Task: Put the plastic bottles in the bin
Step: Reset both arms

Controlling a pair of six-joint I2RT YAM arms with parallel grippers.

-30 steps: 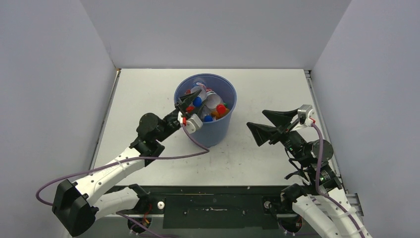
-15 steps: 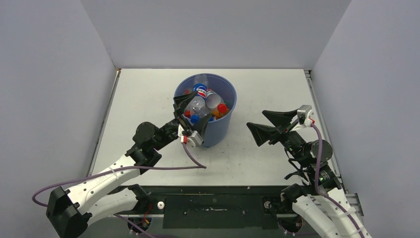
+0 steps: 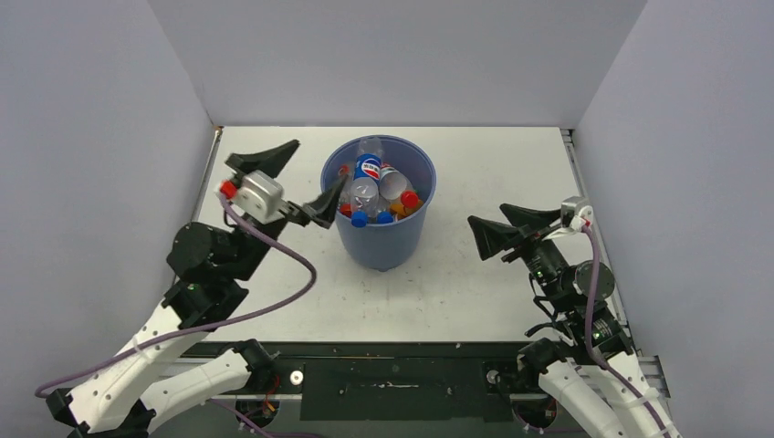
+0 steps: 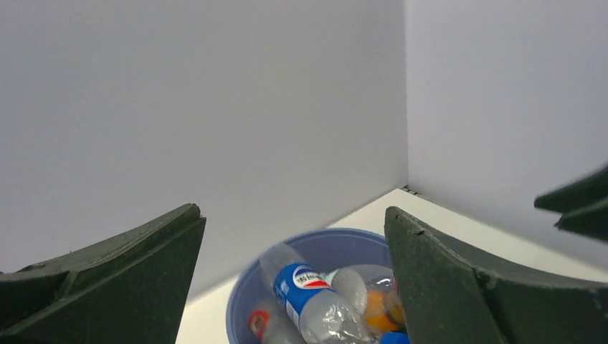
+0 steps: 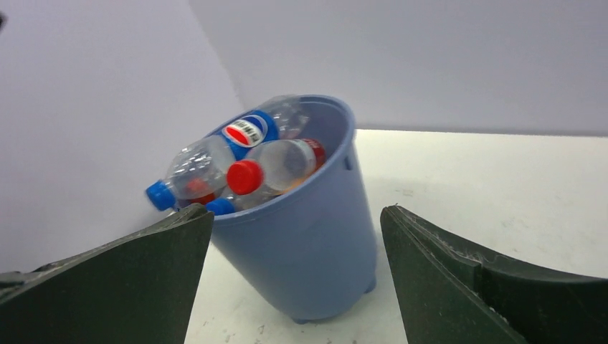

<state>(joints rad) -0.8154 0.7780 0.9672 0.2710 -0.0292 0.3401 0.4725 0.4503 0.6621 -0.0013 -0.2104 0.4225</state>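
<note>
My left fingers (image 3: 267, 156) are released, spread wide with nothing between them, held up off the counter (image 3: 484, 164) to the left of the bin (image 3: 383, 239). The tip of the nearer one sits close to the bin's left rim; from above I cannot tell whether it touches. My right fingers (image 3: 528, 217) are spread just as wide and hold nothing, pointing toward the bin from its right side and standing well apart from it. Between the two sits the bin itself, blue and round, upright on the counter a little toward the back wall. The bottles (image 3: 368, 168) are all heaped inside it, piled up to about the rim. On top lies a clear one with a blue label and a blue cap, stretched across the pile. Just beside it is another clear one with a red cap, and under these I can make out some orange and more red and blue caps. A purple cable (image 3: 297, 265) loops off my left wrist over the counter.
</note>
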